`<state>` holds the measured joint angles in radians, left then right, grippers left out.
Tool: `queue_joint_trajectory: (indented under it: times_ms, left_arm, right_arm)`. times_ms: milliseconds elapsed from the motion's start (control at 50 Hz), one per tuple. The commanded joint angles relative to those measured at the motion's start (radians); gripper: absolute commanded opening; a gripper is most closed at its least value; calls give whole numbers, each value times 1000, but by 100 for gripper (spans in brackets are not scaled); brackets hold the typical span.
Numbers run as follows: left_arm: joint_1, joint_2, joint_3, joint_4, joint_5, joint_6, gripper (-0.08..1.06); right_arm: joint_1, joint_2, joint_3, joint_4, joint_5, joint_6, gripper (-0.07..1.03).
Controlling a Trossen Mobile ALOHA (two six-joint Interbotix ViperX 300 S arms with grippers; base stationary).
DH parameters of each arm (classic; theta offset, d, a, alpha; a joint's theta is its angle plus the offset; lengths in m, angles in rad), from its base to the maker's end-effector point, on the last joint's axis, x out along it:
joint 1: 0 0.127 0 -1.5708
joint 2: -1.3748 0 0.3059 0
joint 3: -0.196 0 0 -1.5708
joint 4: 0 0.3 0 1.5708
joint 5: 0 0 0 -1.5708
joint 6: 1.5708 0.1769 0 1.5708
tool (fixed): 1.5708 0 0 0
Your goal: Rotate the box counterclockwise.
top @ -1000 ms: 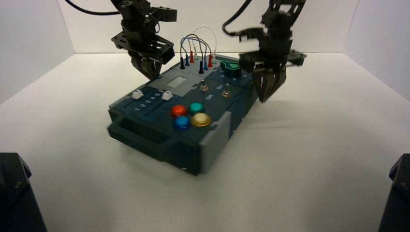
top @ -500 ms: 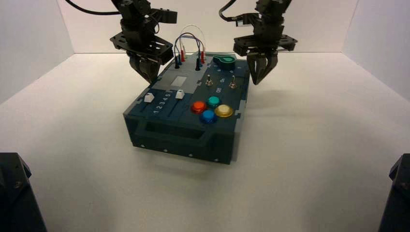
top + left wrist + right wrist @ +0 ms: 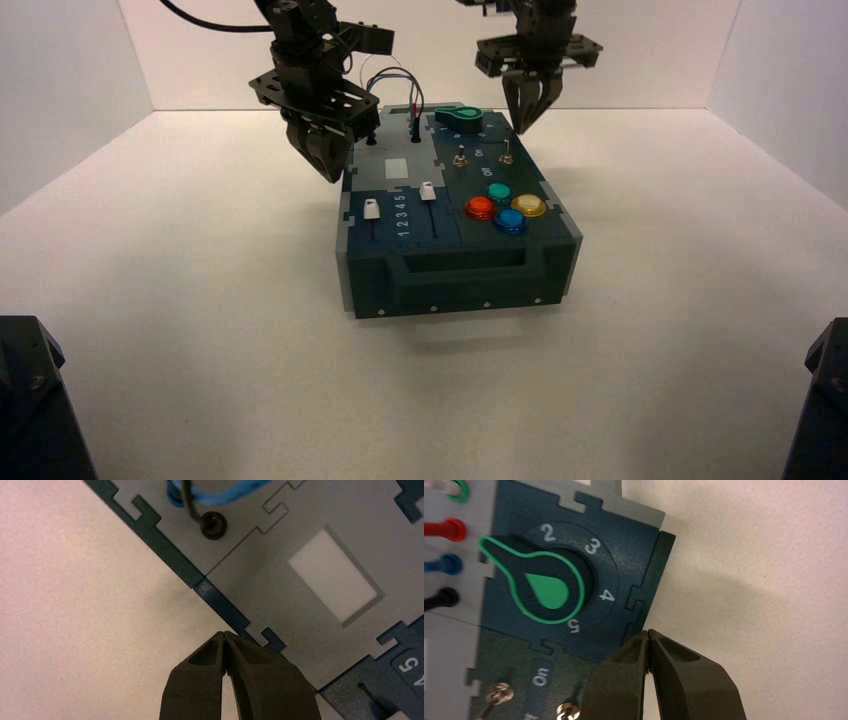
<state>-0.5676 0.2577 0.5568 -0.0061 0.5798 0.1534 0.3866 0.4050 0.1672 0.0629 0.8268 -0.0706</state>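
the box is seen near the middle of the surface, its long axis running twelve to six; the left fingers, pressed together, are placed beside its nine o'clock side, the right fingers, also together, at its one o'clock edge.

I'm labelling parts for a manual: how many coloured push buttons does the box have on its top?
4, grouped at the near right of the box: red button, green button, yellow button, blue button. None looks hidden.

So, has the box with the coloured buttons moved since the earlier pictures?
Yes: in the high view, the box has turned counterclockwise, its near end swinging right relative to the table.
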Motion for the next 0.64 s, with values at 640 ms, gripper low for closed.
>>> queue_joint_trajectory:
  times_ms: [640]
  left_arm:
    - [-32,-255,117,15,-37,-35,-3]
  right_arm:
    - [64,-287,212,11,25,5,-2]
